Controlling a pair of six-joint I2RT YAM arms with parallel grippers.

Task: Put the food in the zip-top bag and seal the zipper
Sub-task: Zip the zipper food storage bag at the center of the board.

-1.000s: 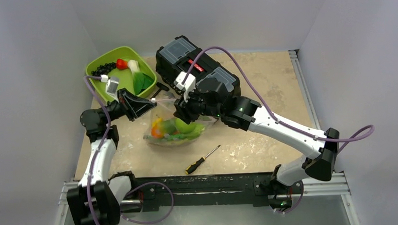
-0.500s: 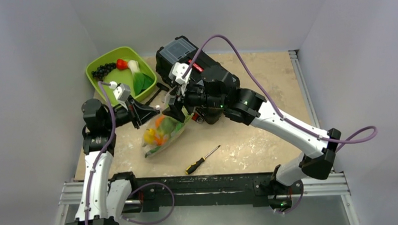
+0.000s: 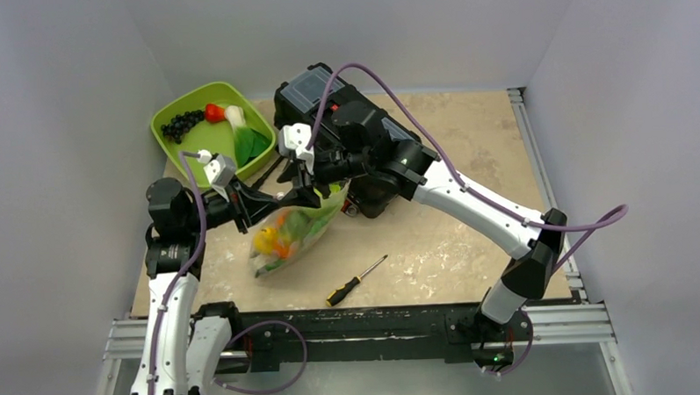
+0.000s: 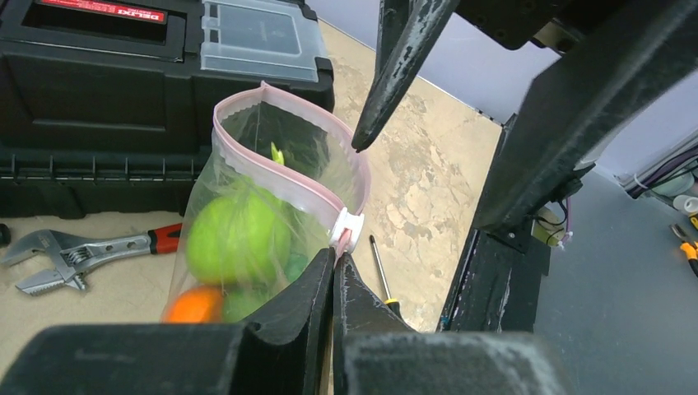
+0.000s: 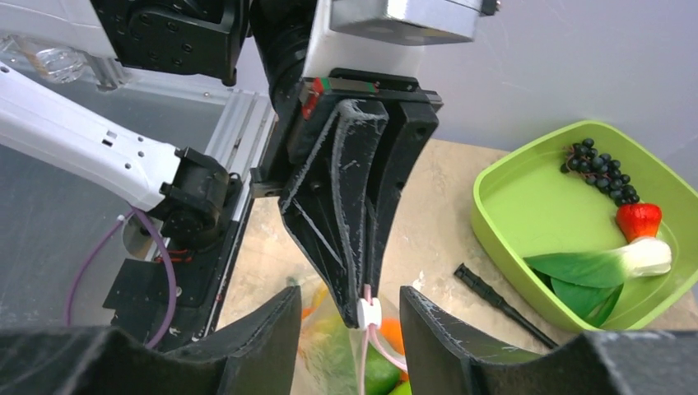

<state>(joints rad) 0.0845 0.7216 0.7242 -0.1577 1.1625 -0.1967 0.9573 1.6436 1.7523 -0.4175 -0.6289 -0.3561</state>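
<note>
Two sets of jaws meet over one bag mouth. At your far left, the lime-green plastic tray [image 3: 169, 110] holds black toy grapes [image 3: 181, 124], a red toy strawberry [image 3: 214, 112] and a green-and-white leafy stalk [image 3: 241, 133].

Next comes the left arm [image 3: 173, 223]. You'll see the left jaws pressed together, clamped on the top edge of the clear, floppy zip-top bag [image 3: 288, 237] just below its small white slider [image 4: 347, 230]. The bag hangs tilted from that grip, and its filled lower end is down by the beige worktop [image 3: 467, 132]. Inside, you can make out a green apple [image 4: 239, 239] and an orange [image 4: 193, 306]. Beyond the slider, the two sides of the thin pink zipper [image 4: 280, 175] bow apart, so the mouth is unsealed there.

The right jaws stand apart, one finger on either side of the slider and of the left jaws' tips. You can't see either finger touching the slider.

Behind the bag sits a black plastic toolbox [image 3: 312, 85], with a silver adjustable wrench [image 4: 74, 255] in front of it. Nearer you, a black-and-yellow-handled screwdriver [image 3: 356, 280] lies apart from the bag.
</note>
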